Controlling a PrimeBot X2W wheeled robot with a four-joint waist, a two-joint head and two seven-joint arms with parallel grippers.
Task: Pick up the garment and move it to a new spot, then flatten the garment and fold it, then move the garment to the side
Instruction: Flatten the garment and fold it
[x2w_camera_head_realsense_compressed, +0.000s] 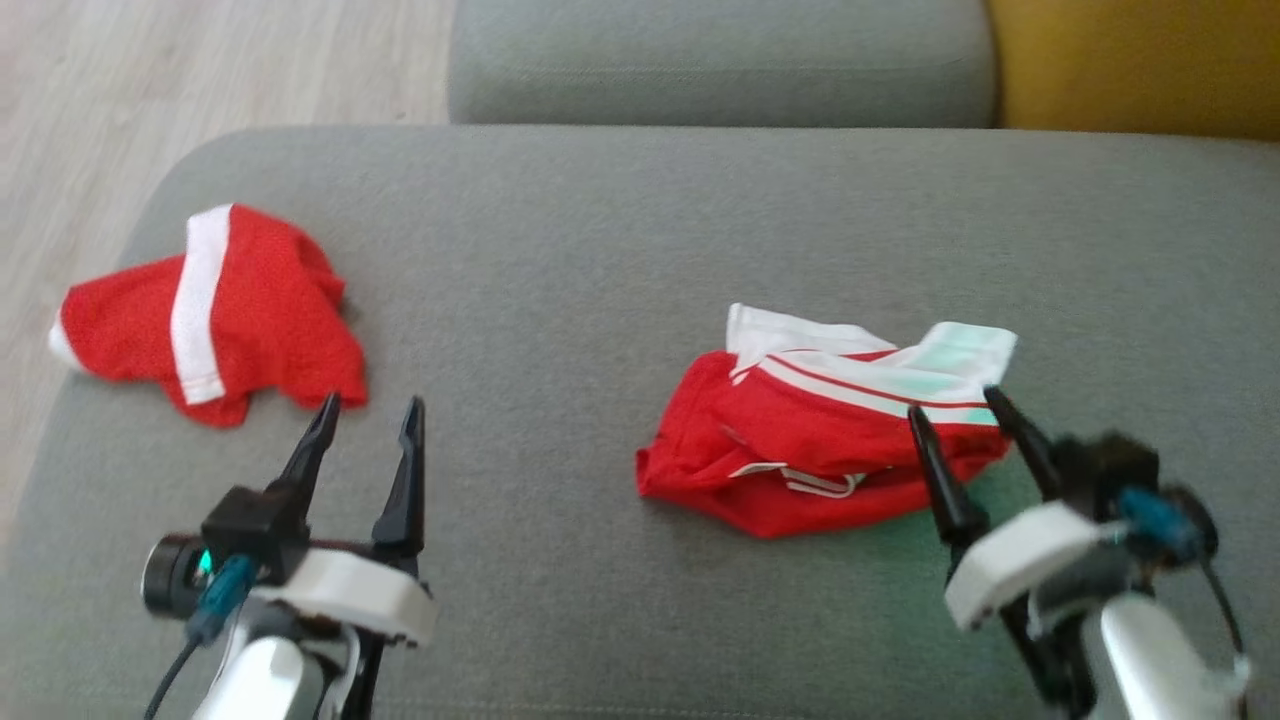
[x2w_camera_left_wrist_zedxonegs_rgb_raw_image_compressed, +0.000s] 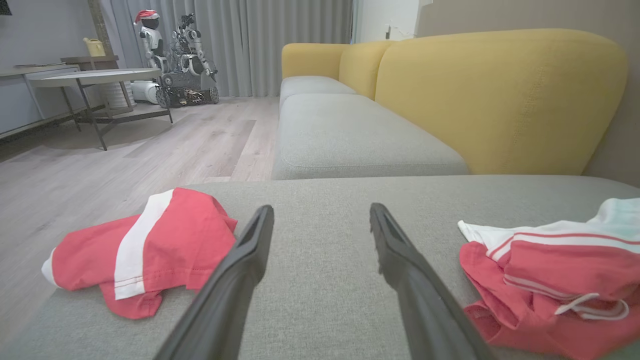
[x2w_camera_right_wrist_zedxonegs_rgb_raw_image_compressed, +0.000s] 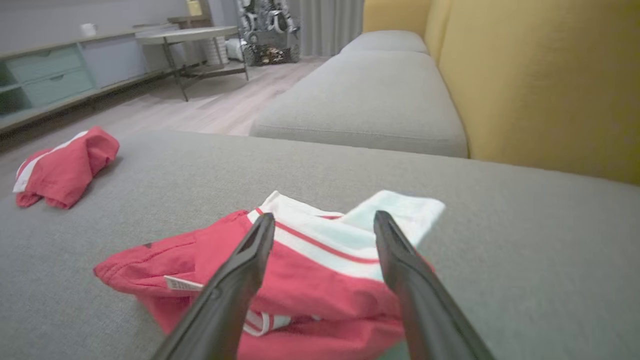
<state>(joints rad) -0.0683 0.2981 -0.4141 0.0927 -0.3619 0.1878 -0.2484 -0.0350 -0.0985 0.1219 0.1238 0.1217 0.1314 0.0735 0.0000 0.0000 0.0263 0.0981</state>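
Observation:
A crumpled red garment (x2w_camera_head_realsense_compressed: 800, 440) with white striped trim lies right of centre on the grey sofa cushion (x2w_camera_head_realsense_compressed: 640, 230); it also shows in the left wrist view (x2w_camera_left_wrist_zedxonegs_rgb_raw_image_compressed: 550, 280) and the right wrist view (x2w_camera_right_wrist_zedxonegs_rgb_raw_image_compressed: 320, 270). My right gripper (x2w_camera_head_realsense_compressed: 953, 402) is open, its fingertips over the garment's near right edge, and the wrist view shows the right gripper (x2w_camera_right_wrist_zedxonegs_rgb_raw_image_compressed: 324, 216) straddling the white trim. My left gripper (x2w_camera_head_realsense_compressed: 371, 403) is open and empty over bare cushion, as the left gripper (x2w_camera_left_wrist_zedxonegs_rgb_raw_image_compressed: 321, 209) shows in its own view. A second red garment (x2w_camera_head_realsense_compressed: 240, 320) with a white band lies at the cushion's left edge.
A second grey seat cushion (x2w_camera_head_realsense_compressed: 720, 60) lies beyond, with the yellow backrest (x2w_camera_head_realsense_compressed: 1130, 60) at the far right. Wooden floor (x2w_camera_head_realsense_compressed: 200, 60) lies off the cushion's left edge. A low table (x2w_camera_left_wrist_zedxonegs_rgb_raw_image_compressed: 95, 77) and a parked robot (x2w_camera_left_wrist_zedxonegs_rgb_raw_image_compressed: 180, 55) stand far across the room.

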